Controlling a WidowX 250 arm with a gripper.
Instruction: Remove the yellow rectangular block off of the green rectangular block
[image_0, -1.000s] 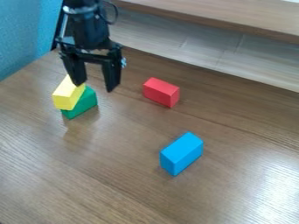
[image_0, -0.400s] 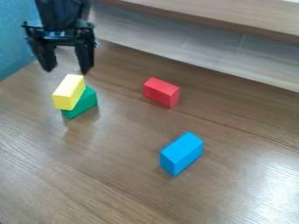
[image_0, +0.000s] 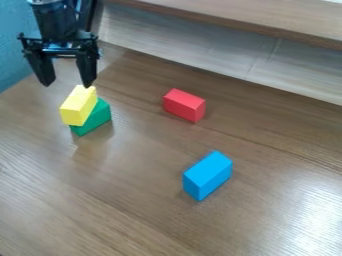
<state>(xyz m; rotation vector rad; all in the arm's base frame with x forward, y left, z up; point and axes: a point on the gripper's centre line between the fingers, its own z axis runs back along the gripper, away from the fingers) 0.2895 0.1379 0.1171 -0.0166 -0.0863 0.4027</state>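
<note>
The yellow rectangular block (image_0: 79, 106) sits on the green rectangular block (image_0: 93, 120), so lifting it off remains to be done, the gripper (image_0: 67, 84) hanging empty with its fingers spread wide.

Bright light across the wooden table (image_0: 147, 205) here, with white glare blazing at the lower right and a paler sheen over on the left! Shadows stay soft and faint by the blue block (image_0: 208, 175); the yellow block's (image_0: 79, 106) top catches the light, and there's a dim reflection below the green block (image_0: 95, 120).
</note>
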